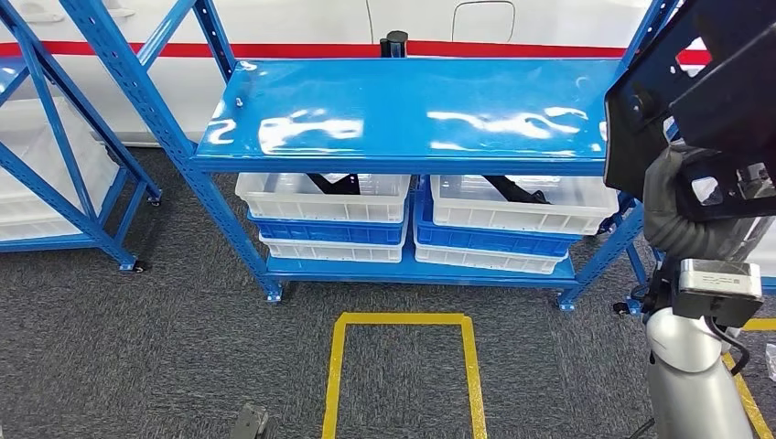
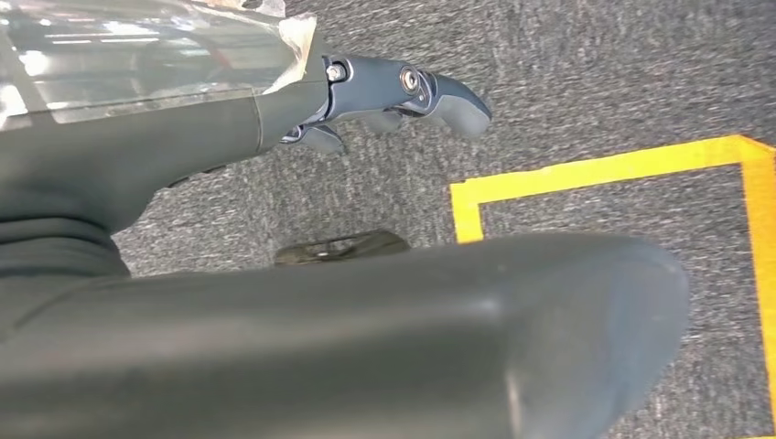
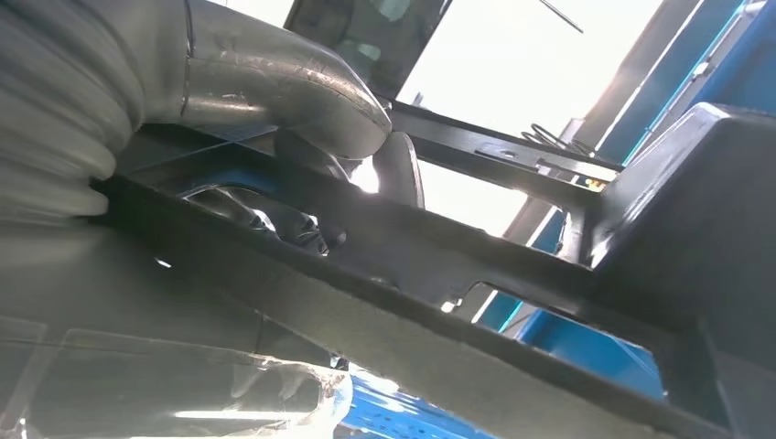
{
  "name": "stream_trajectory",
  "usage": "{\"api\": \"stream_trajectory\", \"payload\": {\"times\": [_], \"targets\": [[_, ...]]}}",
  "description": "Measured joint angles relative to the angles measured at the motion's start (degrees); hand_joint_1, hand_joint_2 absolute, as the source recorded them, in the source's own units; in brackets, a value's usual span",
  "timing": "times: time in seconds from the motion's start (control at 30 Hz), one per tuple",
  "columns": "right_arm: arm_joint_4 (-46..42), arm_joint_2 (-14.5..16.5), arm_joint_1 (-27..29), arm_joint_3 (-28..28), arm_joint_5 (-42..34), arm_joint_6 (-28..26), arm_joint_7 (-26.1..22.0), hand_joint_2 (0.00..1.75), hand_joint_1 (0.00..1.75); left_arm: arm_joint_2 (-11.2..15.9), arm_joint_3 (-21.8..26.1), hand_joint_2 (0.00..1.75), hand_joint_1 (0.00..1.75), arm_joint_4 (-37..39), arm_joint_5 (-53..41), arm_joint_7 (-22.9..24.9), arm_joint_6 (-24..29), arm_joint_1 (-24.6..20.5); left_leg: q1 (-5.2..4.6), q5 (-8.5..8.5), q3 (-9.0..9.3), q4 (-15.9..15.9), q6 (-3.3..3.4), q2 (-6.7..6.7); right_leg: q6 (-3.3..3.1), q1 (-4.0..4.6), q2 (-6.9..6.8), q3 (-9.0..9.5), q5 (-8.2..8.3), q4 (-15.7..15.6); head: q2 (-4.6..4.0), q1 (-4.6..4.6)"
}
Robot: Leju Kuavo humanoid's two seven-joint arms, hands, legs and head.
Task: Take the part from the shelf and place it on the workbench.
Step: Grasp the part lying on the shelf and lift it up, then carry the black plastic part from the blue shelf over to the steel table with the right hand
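Note:
My right hand grips a large black metal frame part, its thumb hooked over one bar. In the head view this part is held up at the far right, in front of the blue shelf, with my right arm rising beneath it. More black parts lie in the left white bin and the right white bin under the shelf's top board. My left hand hangs over the grey carpet, fingers apart and holding nothing.
The shelf's glossy top board is bare except for a small black post at its back edge. Blue bins sit under the white ones. A yellow taped rectangle marks the floor before the shelf. A second blue rack stands at left.

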Motion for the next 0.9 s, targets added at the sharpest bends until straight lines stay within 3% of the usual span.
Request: {"api": "stream_trajectory", "payload": {"times": [0.03,0.13,0.2,0.27,0.33,0.43,0.47,0.5,0.53,0.57,0.6,0.63,0.7,0.77,0.8,0.83,0.9], "targets": [[0.09,0.01,-0.02,0.04,0.02,0.0,0.0,1.75,1.75,-0.01,0.0,0.0,0.0,0.0,0.0,0.0,-0.03,0.0,0.07,0.95,1.73,-1.57,0.1,-0.01,0.09,0.05,0.01,-0.42,0.23,0.15,0.0,-0.01],[0.26,-0.03,-0.18,0.1,0.05,-0.02,0.0,1.75,1.75,0.1,0.0,0.0,0.0,0.0,0.0,0.01,-0.07,-0.05,-0.09,3.85,9.89,-13.27,1.36,-0.43,0.62,0.16,0.06,-1.13,0.68,0.49,0.0,0.09],[0.41,-0.05,-0.32,0.16,-0.02,-0.04,0.0,1.75,1.75,0.21,0.0,0.0,0.0,0.03,0.05,0.05,-0.08,-0.03,-0.58,3.83,11.81,-16.7,2.05,-0.72,1.39,-0.08,0.02,-1.5,1.18,0.53,0.0,0.07],[0.54,-0.13,-0.33,0.22,-0.24,-0.07,-0.01,1.75,1.75,0.22,0.0,0.0,0.0,0.08,0.13,0.08,-0.09,0.03,-0.85,4.58,11.78,-17.5,2.55,-0.61,2.21,-0.3,-0.01,-1.83,1.56,0.5,0.0,-0.1],[0.62,-0.39,-0.35,0.2,-0.5,-0.09,-0.05,1.75,1.75,0.23,0.02,0.0,0.0,0.09,0.16,0.08,-0.1,-0.01,-0.68,5.8,11.48,-18.54,3.24,-0.22,2.27,-0.22,0.05,-2.88,-0.08,2.09,0.0,0.01],[0.77,-0.75,-0.31,0.17,-0.87,-0.12,-0.12,1.75,1.75,0.16,0.04,0.0,0.0,0.09,0.21,0.05,-0.16,-0.04,-0.54,7.44,9.83,-18.98,3.72,0.22,1.66,-0.17,0.16,-6.34,-6.18,11.9,0.0,0.34],[0.84,-0.85,-0.21,0.16,-0.97,-0.13,-0.13,1.75,1.75,0.1,0.03,0.0,0.0,0.09,0.21,0.04,-0.2,-0.02,-0.51,7.97,9.09,-18.93,3.64,0.28,1.93,-0.23,0.18,-7.15,-7.36,15.22,0.0,0.37],[0.91,-0.95,-0.13,0.16,-1.08,-0.14,-0.13,1.75,1.75,0.04,0.03,0.0,0.0,0.09,0.2,0.05,-0.22,0.0,-0.42,8.51,8.29,-18.83,3.48,0.35,2.53,-0.34,0.18,-7.23,-7.47,16.96,0.0,0.36],[0.96,-1.04,-0.1,0.16,-1.22,-0.15,-0.13,1.75,1.75,0.01,0.02,0.0,0.0,0.09,0.2,0.06,-0.23,0.0,-0.25,9.01,7.46,-18.63,3.23,0.39,3.38,-0.48,0.18,-6.31,-6.51,16.59,0.0,0.38],[1.0,-1.15,-0.12,0.16,-1.37,-0.15,-0.14,1.75,1.75,-0.01,0.02,0.0,0.0,0.09,0.21,0.08,-0.26,0.01,-0.01,9.46,6.61,-18.3,2.9,0.41,4.32,-0.67,0.17,-4.42,-4.95,14.18,0.0,0.38],[1.04,-1.26,-0.19,0.17,-1.56,-0.15,-0.15,1.75,1.75,0.04,0.03,0.0,0.0,0.09,0.22,0.11,-0.28,0.01,0.14,9.85,5.71,-17.76,2.5,0.41,5.13,-0.95,0.17,-1.89,-3.8,10.26,0.0,0.43],[1.1,-1.38,-0.34,0.19,-1.75,-0.15,-0.17,1.75,1.75,0.09,0.03,0.0,0.0,0.09,0.26,0.15,-0.32,0.01,0.24,10.19,4.81,-17.09,2.09,0.39,5.45,-0.95,0.27,0.72,-3.43,6.08,0.0,0.59],[1.32,-1.6,-0.56,0.24,-2.07,-0.15,-0.22,1.75,1.75,0.26,0.02,0.0,0.0,0.09,0.33,0.25,-0.36,0.06,0.02,11.01,3.6,-16.15,1.41,0.28,5.06,-0.8,0.36,3.37,-4.02,1.29,0.0,0.78],[1.62,-1.67,-0.66,0.34,-2.26,-0.15,-0.31,1.75,1.75,0.4,0.02,0.0,0.0,0.14,0.46,0.32,-0.31,0.17,-0.14,11.95,3.05,-16.03,1.05,0.17,4.05,-0.74,0.29,2.7,-3.89,1.46,0.0,0.74],[1.79,-1.69,-0.78,0.42,-2.36,-0.16,-0.4,1.75,1.75,0.46,0.02,0.0,0.0,0.17,0.59,0.35,-0.26,0.2,-0.09,11.57,2.64,-15.74,0.85,0.16,3.42,-0.91,0.23,2.17,-3.48,1.68,0.0,0.7],[1.95,-1.68,-0.91,0.5,-2.49,-0.19,-0.49,1.75,1.75,0.51,0.02,0.0,0.0,0.21,0.72,0.37,-0.21,0.24,0.01,10.17,2.08,-14.79,0.6,0.14,2.62,-1.05,0.15,1.52,-2.94,1.81,0.0,0.63],[2.24,-1.68,-1.32,0.65,-2.66,-0.31,-0.64,1.75,1.75,0.52,0.02,0.0,0.0,0.24,0.92,0.4,-0.09,0.26,0.21,4.18,0.32,-9.04,0.07,0.1,1.06,-1.01,0.05,0.06,-1.59,1.86,0.0,0.46]]}}
